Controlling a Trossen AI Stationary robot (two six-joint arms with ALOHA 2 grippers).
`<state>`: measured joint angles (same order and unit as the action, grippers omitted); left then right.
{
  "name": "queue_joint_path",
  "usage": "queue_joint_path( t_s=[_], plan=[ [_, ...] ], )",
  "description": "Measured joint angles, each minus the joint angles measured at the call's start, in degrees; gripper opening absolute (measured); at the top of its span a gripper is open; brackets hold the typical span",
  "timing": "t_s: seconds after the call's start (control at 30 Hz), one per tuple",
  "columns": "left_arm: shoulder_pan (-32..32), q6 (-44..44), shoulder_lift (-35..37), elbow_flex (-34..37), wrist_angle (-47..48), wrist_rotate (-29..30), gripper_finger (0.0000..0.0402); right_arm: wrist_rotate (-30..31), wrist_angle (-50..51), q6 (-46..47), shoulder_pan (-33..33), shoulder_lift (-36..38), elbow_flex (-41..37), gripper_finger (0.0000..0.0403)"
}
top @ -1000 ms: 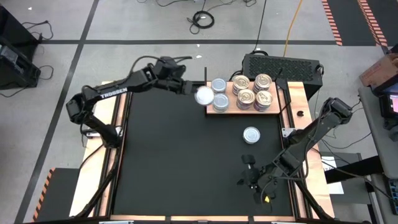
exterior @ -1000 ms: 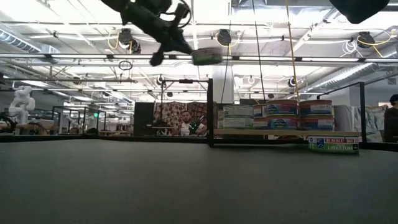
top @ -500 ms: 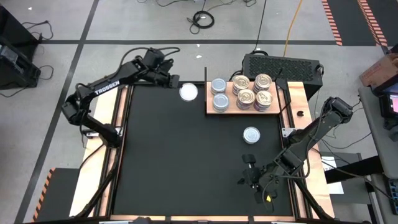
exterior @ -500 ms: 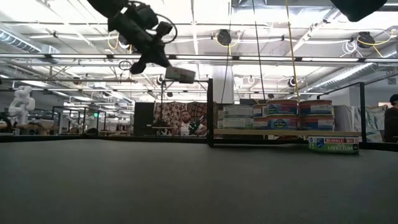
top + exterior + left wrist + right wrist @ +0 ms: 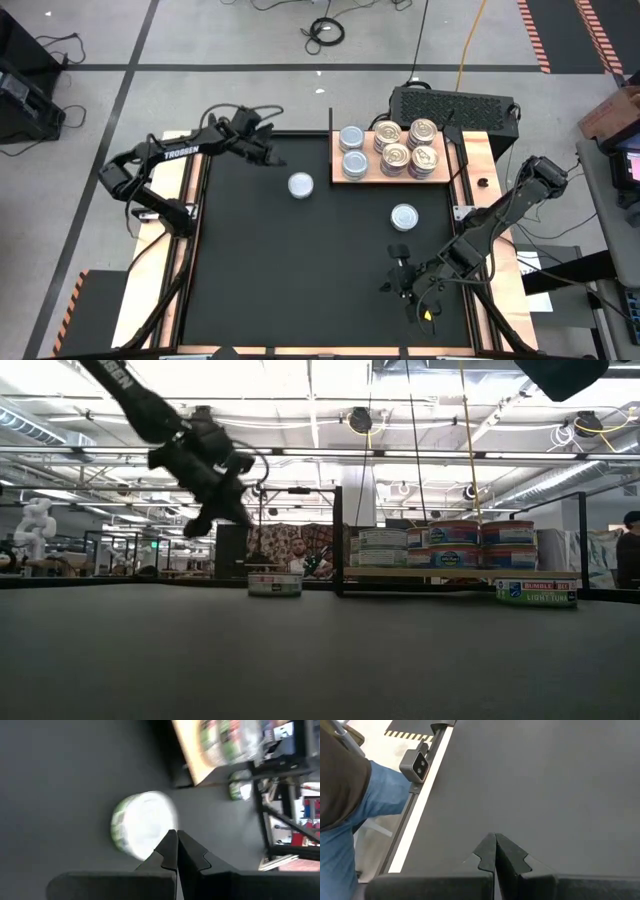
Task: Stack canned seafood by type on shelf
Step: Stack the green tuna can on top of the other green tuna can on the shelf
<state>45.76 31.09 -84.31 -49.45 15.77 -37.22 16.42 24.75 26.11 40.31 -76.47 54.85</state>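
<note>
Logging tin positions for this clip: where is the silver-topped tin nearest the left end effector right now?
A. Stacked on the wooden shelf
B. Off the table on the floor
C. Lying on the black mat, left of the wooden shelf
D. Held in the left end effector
C: the silver-topped tin sits alone on the black mat, left of the wooden shelf, while the left end effector is shut and apart from it.

Black mat (image 5: 300, 270) covered the table. Black box (image 5: 452, 106) sat behind it; coiled cable (image 5: 326, 32) lay on the floor. Person in blue trousers (image 5: 350, 820) stood alongside.

Overhead looks straight down; low camera level; both share shelf (image 5: 392, 170).
</note>
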Motion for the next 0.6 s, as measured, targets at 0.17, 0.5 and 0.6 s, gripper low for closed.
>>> queue_joint_path(
  t_s=[0.17, 0.5, 0.6],
  plan=[
    [2.3, -2.2, 0.0, 5.1, -2.3, 1.2, 0.0000, -0.1, 0.0, 0.3, -0.8, 0.0, 0.0, 0.0000],
    [-2.9, -3.1, 0.0, 5.1, -3.4, 10.0, 0.0026, -0.1, -1.1, 1.6, -1.3, 0.0, 0.0, 0.0000],
    [-5.2, -3.1, -0.6, 5.1, -3.3, 13.5, 0.0056, -0.1, -1.7, 0.5, -1.4, 0.0, 0.0, 0.0000]
  ],
)
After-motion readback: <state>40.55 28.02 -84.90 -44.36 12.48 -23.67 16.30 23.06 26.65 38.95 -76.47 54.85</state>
